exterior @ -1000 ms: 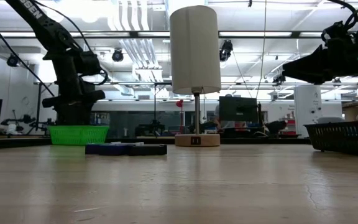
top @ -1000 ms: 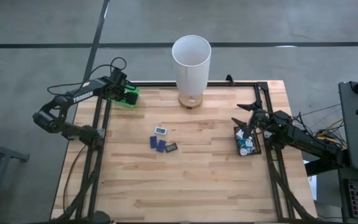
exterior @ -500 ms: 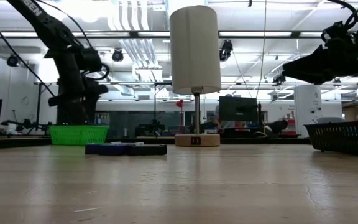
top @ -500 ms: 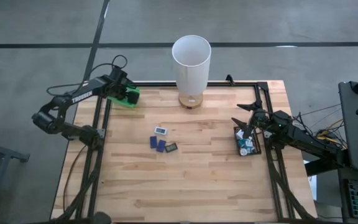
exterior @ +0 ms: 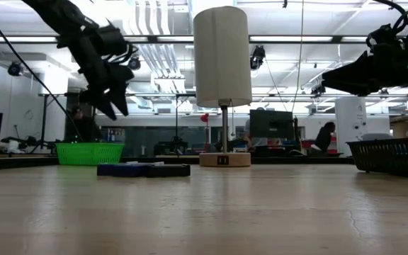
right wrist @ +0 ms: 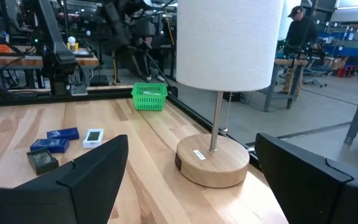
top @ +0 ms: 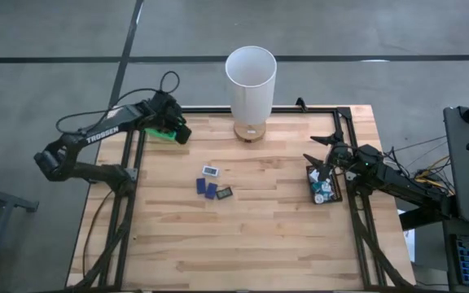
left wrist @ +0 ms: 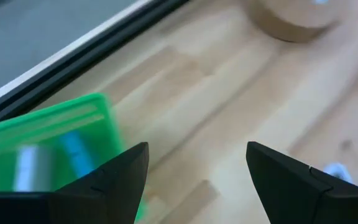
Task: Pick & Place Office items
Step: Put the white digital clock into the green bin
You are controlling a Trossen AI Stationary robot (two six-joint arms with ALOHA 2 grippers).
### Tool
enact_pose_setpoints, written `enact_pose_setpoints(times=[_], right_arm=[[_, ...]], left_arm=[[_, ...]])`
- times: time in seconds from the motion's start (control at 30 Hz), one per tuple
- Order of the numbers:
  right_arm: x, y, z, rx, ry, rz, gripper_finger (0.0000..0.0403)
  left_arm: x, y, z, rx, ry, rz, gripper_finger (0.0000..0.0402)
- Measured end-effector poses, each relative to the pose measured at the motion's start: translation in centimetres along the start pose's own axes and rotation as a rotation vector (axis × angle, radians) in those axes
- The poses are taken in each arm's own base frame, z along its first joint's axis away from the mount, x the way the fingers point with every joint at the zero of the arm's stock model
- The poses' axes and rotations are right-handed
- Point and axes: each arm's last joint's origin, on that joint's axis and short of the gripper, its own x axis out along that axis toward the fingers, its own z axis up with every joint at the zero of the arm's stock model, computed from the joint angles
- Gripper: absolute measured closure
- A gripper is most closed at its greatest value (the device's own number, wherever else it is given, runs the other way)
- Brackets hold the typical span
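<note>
Left gripper (top: 177,130): fingers parted, nothing between them, raised clear above the green tray (top: 163,132) at upper left of the high view. Likely just off a drop; the tray shows pale and blue pieces inside in the left wrist view.

Right gripper (top: 316,167): fingers spread wide, empty, hanging over the black tray (top: 324,186) at mid-right, which holds several small pieces. Reads as waiting.

Remaining office items (top: 212,184): four small pieces, white and dark blue, clustered on the table (top: 251,236) at centre, well apart from both sets of fingers, below the white lamp (top: 251,77) in the high view.
</note>
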Motion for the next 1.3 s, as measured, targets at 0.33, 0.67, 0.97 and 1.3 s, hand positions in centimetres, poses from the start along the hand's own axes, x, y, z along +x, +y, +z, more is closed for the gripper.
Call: enact_pose_setpoints(times=[0.33, 0.67, 0.97, 1.3], right_arm=[[0.0, 0.0, 0.0, 0.000, 0.000, 0.000, 0.0060], [0.0, 0.0, 0.0, 0.000, 0.000, 0.000, 0.0055], [0.0, 0.0, 0.0, 0.000, 0.000, 0.000, 0.0058], [0.0, 0.0, 0.0, 0.000, 0.000, 0.001, 0.0057]], left_arm=[[-0.5, -6.3, -0.8, 0.314, -0.038, -0.154, 0.0124], [-1.6, -13.3, -3.1, 0.746, -0.155, -0.332, 0.0125], [-0.2, -16.0, -4.3, 0.854, -0.158, -0.329, 0.0126], [3.5, -16.6, -5.1, 0.902, -0.031, -0.294, 0.0126]])
